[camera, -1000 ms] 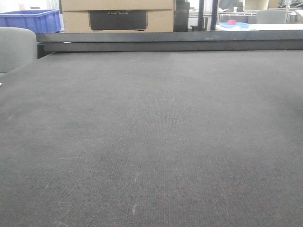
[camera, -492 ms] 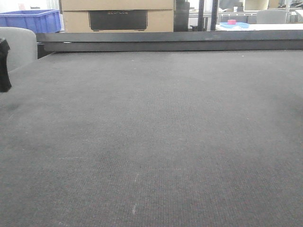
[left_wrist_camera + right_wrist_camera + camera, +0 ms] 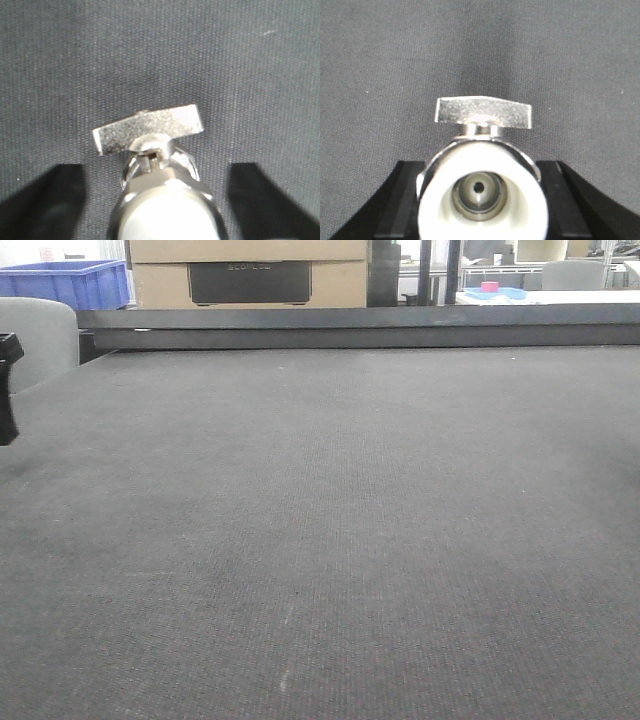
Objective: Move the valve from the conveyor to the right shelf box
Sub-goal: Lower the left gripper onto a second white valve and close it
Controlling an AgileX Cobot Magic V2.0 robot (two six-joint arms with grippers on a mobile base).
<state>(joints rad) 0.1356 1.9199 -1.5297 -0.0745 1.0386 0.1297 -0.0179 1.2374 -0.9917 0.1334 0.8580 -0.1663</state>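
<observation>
My right gripper (image 3: 480, 166) is clamped on a valve (image 3: 480, 150). Its two black fingers (image 3: 400, 200) press against the sides of the round chrome body. The end facing the lens is a white ring around a dark bore. One flat, grainy metal handle (image 3: 485, 112) sits level across the top. Behind it is blurred belt, and I cannot tell whether the valve touches it.

My left gripper (image 3: 155, 167) is spread wide. Woven belt shows between each of its two black fingers (image 3: 45, 200) and a second valve (image 3: 165, 200), which sits midway between them. This one is also chrome, with a pale, washed-out near end. Its single handle (image 3: 150, 130) is tilted, with the left end lower in the picture.

That makes two valves, one per wrist view.

The front view shows the conveyor (image 3: 320, 540), a broad, dark grey, finely woven belt with one black rail (image 3: 350, 328) along its far edge. A black arm part (image 3: 6, 390) shows at the left border. Beyond the rail stand one blue plastic bin (image 3: 65, 282) and two stacked tan cartons (image 3: 250, 270).
</observation>
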